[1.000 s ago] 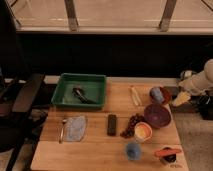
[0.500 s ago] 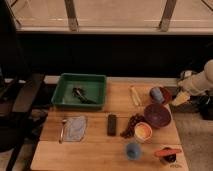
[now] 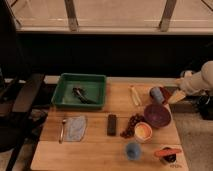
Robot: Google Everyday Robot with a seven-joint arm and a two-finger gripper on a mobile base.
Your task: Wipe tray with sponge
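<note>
Okay, the gripper [image 3: 176, 96] hangs at the far right edge of the wooden counter [image 3: 95, 150], well above the surface, with its pale arm [image 3: 200, 80] reaching in from the right. The jaws are spread wide and grip nothing. Just beside the jaws, on their left as the camera sees it, lies the sponge [image 3: 156, 94], a small blue-grey block on the counter. The jaws do not touch it.

Nearer the camera than the jaws and a little left sits a purple bowl [image 3: 157, 115], and just beyond that is a small cup with an orange inside [image 3: 142, 131]. Past the sponge, farther left of the jaws, lies a pale stick-shaped thing [image 3: 134, 95].

Well apart from the jaws, across at the back left of the counter, the green tray [image 3: 82, 76] sits flat, with a dark utensil [image 3: 82, 94] lying inside it.

Between the tray and the jaws, toward the camera, there is a dark red cluster [image 3: 132, 122] touching the orange cup, and a dark oblong block [image 3: 112, 124] beside it. Farther out from the jaws lies a flat pale-blue cloth [image 3: 76, 127], with a slim utensil [image 3: 62, 131] along its far side. At the front edge stands a round blue cup [image 3: 132, 150], and almost straight toward the camera from the jaws is an orange-red item [image 3: 167, 151].
</note>
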